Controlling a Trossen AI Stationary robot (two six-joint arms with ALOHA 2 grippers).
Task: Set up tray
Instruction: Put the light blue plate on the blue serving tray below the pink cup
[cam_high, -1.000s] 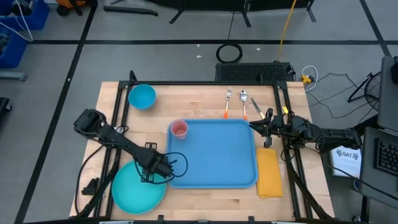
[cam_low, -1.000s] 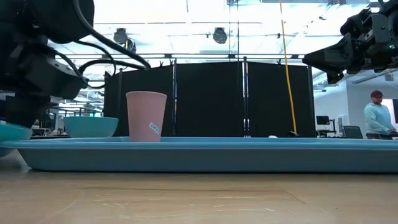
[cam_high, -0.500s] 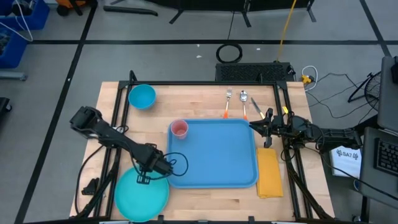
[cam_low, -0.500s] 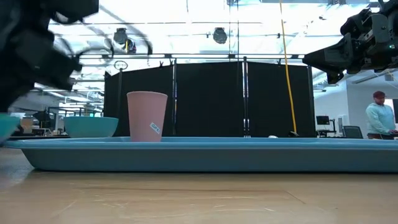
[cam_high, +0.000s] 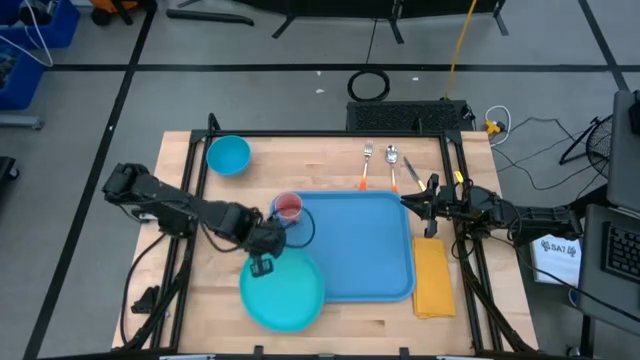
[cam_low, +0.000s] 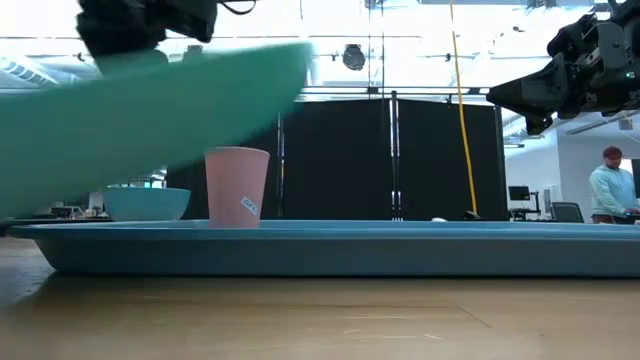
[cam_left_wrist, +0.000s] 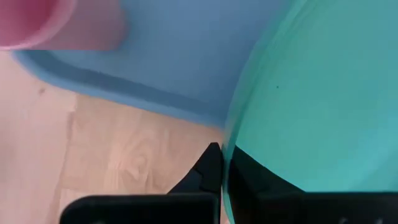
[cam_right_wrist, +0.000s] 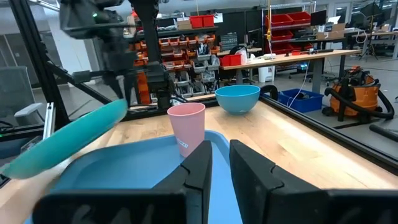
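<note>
My left gripper (cam_high: 262, 262) is shut on the round turquoise plate (cam_high: 285, 290), which hangs tilted above the near left corner of the blue tray (cam_high: 370, 250). In the low view the plate (cam_low: 150, 110) slants across the picture above the tray's rim (cam_low: 400, 250). A pink cup (cam_high: 288, 207) stands upright in the tray's far left corner. My right gripper (cam_high: 405, 200) hovers by the tray's far right corner; its fingers (cam_right_wrist: 199, 168) stand a little apart with nothing between them. My left gripper pinches the plate's rim (cam_left_wrist: 229, 155) between its two fingers, at the plate's far left edge. One finger (cam_left_wrist: 261, 186) lies on the plate's face, the other (cam_left_wrist: 208, 177) beyond the rim. The plate is lifted clear and tilted, reaching from the gripper toward the near edge.
A blue bowl (cam_high: 228, 155) stands at the far left of the table. A fork (cam_high: 367, 160) and a spoon (cam_high: 393, 162) lie beyond the tray's far edge. A yellow napkin (cam_high: 433, 277) lies right of the tray. A person (cam_low: 605, 190) stands far off in the room.
My left gripper has lifted the turquoise plate off the table's near left corner and carried it up and toward the right. The plate, flat on the wood a second ago, now hangs tilted over the tray's near left corner.
</note>
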